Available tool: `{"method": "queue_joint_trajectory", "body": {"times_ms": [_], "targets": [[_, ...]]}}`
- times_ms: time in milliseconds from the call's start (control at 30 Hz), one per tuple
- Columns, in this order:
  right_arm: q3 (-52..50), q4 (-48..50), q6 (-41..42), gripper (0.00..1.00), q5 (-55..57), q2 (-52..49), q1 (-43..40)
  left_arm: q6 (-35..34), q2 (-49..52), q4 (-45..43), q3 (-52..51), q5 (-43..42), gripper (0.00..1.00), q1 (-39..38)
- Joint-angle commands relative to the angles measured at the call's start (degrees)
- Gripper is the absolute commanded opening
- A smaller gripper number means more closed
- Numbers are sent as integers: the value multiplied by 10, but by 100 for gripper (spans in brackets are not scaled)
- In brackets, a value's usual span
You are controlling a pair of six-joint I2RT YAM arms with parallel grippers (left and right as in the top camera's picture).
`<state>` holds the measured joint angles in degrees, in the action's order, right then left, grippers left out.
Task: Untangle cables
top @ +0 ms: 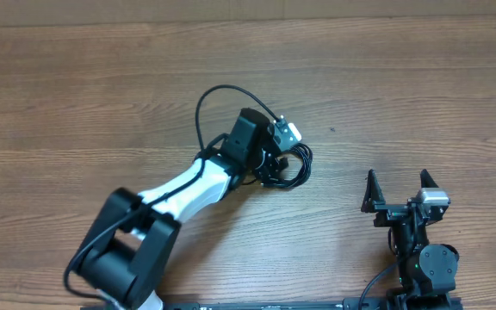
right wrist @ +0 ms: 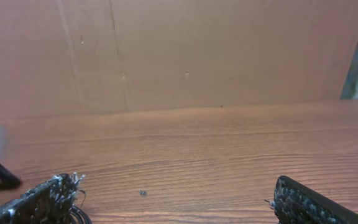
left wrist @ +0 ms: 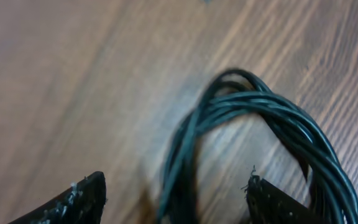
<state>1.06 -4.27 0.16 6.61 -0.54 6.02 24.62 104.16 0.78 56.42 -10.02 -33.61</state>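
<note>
The cables are a bundle of thin black cords looped together in the middle of the wooden table, partly under my left wrist. In the left wrist view the bundle arcs between my fingers and one side of it runs down between them. My left gripper is open, its fingers on either side of that part of the bundle, not pinching it. In the overhead view it sits at the bundle. My right gripper is open and empty, to the right of the bundle. Its fingers frame bare wood.
A thicker black arm cable loops up behind my left wrist. A brown cardboard wall stands along the table's far edge. A small dark speck lies on the wood ahead of the right gripper.
</note>
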Motion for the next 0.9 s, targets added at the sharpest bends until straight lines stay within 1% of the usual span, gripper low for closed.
{"method": "queue_joint_trajectory", "body": {"times_ms": [0, 33, 67, 100, 133, 167, 200, 300, 367, 467, 533, 567, 600, 733, 800, 833, 867], "targets": [[-6, 2, -2, 100, 2, 3, -2, 0, 29, -4, 7, -52, 68, 2], [-6, 2, -2, 100, 2, 3, -2, -8, 35, -4, 7, -52, 65, 2], [-6, 2, -2, 100, 2, 3, -2, -15, 42, -3, 7, -50, 60, 2], [-6, 2, -2, 100, 2, 3, -2, -17, 47, -2, 7, -50, 49, 2], [-6, 2, -2, 100, 2, 3, -2, -17, 52, -1, 7, -48, 28, 2], [-6, 2, -2, 100, 2, 3, -2, -17, 53, 4, 7, -44, 14, 2], [-6, 2, -2, 100, 2, 3, -2, -17, 53, 7, 7, -43, 4, 2], [-6, 2, -2, 100, 2, 3, -2, -48, 52, 7, 7, -27, 4, 3], [-6, 2, -2, 100, 2, 3, -2, -105, 52, 8, 7, 11, 4, 3], [-6, 2, -2, 100, 2, 3, -2, -247, 44, 30, 7, 65, 4, 3], [-6, 2, -2, 100, 2, 3, -2, -344, 30, 66, 8, 84, 4, 3], [-6, 2, -2, 100, 2, 3, -2, -404, 19, 92, 8, 92, 4, 3], [-6, 2, -2, 100, 2, 3, -2, -456, 8, 114, 8, 94, 4, 3], [-6, 2, -2, 100, 2, 3, -2, -727, -55, 209, 8, 88, 4, 3], [-6, 2, -2, 100, 2, 3, -2, -814, -87, 235, 8, 72, 4, 3], [-6, 2, -2, 100, 2, 3, -2, -838, -102, 235, 8, 60, 4, 3], [-6, 2, -2, 100, 2, 3, -2, -845, -112, 234, 8, 50, 20, 3]]}}
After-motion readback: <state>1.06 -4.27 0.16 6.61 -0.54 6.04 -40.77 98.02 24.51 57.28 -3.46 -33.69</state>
